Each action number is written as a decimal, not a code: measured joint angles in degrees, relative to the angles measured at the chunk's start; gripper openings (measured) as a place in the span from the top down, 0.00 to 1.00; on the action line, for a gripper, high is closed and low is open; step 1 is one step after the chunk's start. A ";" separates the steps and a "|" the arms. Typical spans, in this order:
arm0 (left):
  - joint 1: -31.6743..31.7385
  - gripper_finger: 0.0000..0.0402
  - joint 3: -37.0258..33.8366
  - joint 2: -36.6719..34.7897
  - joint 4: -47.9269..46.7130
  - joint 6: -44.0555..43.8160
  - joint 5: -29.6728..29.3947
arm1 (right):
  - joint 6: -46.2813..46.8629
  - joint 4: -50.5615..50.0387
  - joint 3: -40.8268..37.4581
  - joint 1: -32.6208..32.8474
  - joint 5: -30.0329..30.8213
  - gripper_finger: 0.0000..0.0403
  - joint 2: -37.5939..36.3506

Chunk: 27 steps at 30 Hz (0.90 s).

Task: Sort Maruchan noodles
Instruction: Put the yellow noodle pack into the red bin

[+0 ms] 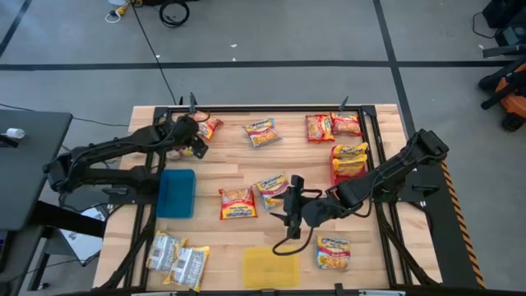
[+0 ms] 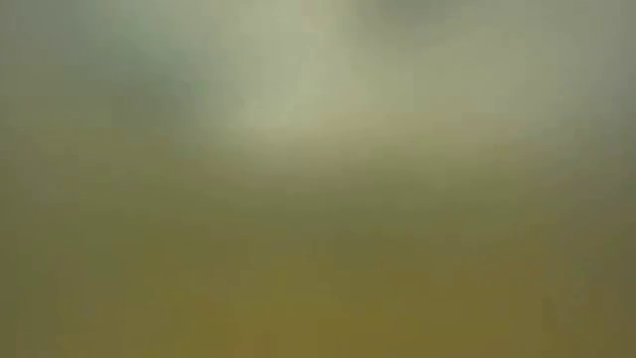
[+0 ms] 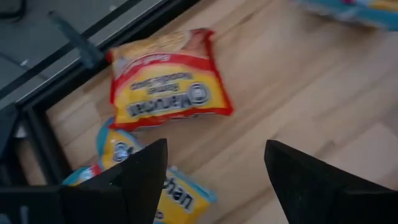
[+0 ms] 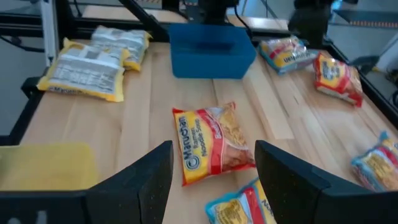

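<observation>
Currently spread open: left claw (image 3: 214, 180) over red-orange packet (image 3: 168, 81), right claw (image 4: 214, 180) over another (image 4: 211, 143) — risk of pinching neighbouring blue-edged packet (image 3: 165, 193) too.

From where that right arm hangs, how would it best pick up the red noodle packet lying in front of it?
Probably from straight above, across the short width of the red noodle packet. It lies flat on the table, so there is no raised edge to catch; the puffy middle gives most to pinch. The right tool is open and already faces it.

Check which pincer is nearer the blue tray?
Left. The left pincer sits just past the blue tray, toward the far corner; the right pincer is farther off, across mid-table.
</observation>
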 joint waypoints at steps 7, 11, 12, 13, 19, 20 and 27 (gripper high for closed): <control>7.58 0.32 -0.01 7.25 1.13 -0.35 0.14 | -1.55 -0.89 0.00 -0.11 -1.41 0.43 -0.02; 9.33 0.32 -0.02 11.51 5.36 0.84 0.62 | -1.40 -0.86 0.00 -0.16 -1.40 0.43 -0.02; 9.50 0.32 -0.02 12.39 6.73 0.83 0.66 | -1.29 -0.84 0.00 -0.16 -1.42 0.43 -0.02; 9.57 0.32 -0.02 13.26 7.90 0.68 0.71 | -0.93 -0.84 0.00 -0.16 -1.42 0.43 -0.02; 12.08 0.32 -0.02 18.96 11.52 -0.85 0.75 | 0.30 -0.70 -0.10 -0.08 -1.45 0.43 -0.02; 12.74 0.32 -0.02 19.88 10.22 -1.15 0.73 | 0.87 -0.73 -0.33 0.00 -1.47 0.43 -0.04; 14.58 0.32 -0.07 20.52 0.97 -3.89 -2.03 | 3.12 -1.22 -2.40 0.37 -3.08 0.43 -0.07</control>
